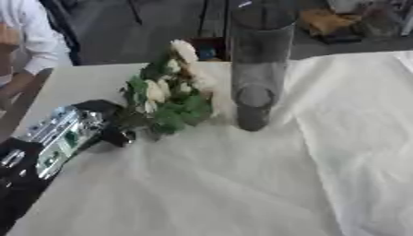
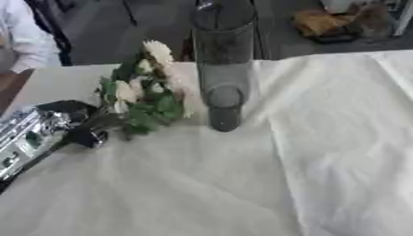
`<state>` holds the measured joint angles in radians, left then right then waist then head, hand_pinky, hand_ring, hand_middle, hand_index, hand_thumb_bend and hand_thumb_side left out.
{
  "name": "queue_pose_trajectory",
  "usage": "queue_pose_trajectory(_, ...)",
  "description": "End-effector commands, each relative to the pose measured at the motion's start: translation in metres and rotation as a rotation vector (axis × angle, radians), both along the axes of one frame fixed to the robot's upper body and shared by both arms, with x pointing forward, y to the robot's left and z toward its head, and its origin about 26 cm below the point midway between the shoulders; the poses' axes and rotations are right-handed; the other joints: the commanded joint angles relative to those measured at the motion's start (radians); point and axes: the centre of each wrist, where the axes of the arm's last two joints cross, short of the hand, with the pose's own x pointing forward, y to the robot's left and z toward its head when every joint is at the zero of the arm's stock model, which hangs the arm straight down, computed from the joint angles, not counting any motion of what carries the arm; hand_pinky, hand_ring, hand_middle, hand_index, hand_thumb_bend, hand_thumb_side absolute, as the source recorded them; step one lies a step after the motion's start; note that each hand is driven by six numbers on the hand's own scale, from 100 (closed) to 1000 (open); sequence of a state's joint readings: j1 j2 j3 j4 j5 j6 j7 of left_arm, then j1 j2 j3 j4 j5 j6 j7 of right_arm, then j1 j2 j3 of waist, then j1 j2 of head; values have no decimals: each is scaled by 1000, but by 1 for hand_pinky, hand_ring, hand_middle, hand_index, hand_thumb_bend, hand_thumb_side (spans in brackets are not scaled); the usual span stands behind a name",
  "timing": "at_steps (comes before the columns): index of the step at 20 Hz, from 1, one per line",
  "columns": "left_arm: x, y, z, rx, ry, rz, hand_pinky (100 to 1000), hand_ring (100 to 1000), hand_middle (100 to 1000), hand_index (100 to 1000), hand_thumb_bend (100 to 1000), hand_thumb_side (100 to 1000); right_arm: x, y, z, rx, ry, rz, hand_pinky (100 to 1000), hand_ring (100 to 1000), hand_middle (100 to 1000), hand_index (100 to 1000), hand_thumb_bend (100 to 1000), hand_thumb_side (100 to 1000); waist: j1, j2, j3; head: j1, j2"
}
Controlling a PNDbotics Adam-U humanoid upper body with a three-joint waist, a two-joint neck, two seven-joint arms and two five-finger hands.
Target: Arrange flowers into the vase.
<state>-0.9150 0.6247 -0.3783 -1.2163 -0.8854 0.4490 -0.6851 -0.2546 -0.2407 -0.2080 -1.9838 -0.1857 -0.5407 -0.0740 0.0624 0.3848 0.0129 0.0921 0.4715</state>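
Flowers (image 1: 171, 87) make a small bunch of cream blooms and green leaves, lying on the table just left of the vase (image 1: 258, 69). One larger pale bloom stands highest, tilted toward the far edge of the table, and the smaller cream heads sit lower among the leaves. The bunch lies from lower left to upper right, so that its upper blooms come near the vase wall, though whether they touch it cannot be told. No part of the bunch is inside the vase.

The vase is a tall grey glass cylinder standing upright on the cloth (image 1: 266, 184), with its mouth at the top edge of the view. A rounded shape shows through its lower part.

The left hand (image 2: 90, 128) comes in from the left side on a black and silver arm. Its dark fingers stand open round the base of the bunch, where the stems gather below the leaves. The stems themselves show in part between the fingers and the leaves. The right hand shows in neither view.

The cloth is cream, creased, and covers the near and right parts of the table (image 1: 77, 85), leaving bare pale tabletop at the far left. A person's sleeve shows at the upper left edge, apart from the flowers.
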Motion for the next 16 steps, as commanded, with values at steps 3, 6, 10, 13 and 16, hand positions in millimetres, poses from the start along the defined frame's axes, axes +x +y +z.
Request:
queue_pose_trajectory(3,0,5,12,-1,-28,18,523,720,809,907,100,499,-2,1,6,-13,-20,9,849,861,640,925,100,1000,-1,-21,1,5,-11)
queue_pose_trajectory(6,0,4,12,1,-28,18,443,660,780,884,100,483,-2,1,6,-12,-19,9,850,861,640,925,100,1000,-1,-23,2,5,-10)
queue_pose_trajectory(10,1,2,13,7,-31,18,409,634,768,875,100,470,-2,2,6,-13,-17,12,851,862,640,925,100,1000,-1,-24,2,5,-11)
queue_pose_trajectory(13,1,1,13,9,-27,16,397,622,758,870,100,464,-2,1,6,-11,-17,11,852,862,639,925,100,1000,-1,-25,2,5,-10)
queue_pose_trajectory(16,1,1,12,14,-23,17,369,601,736,853,100,457,-2,1,6,-9,-17,11,853,862,639,925,100,1000,0,-24,1,5,-11)
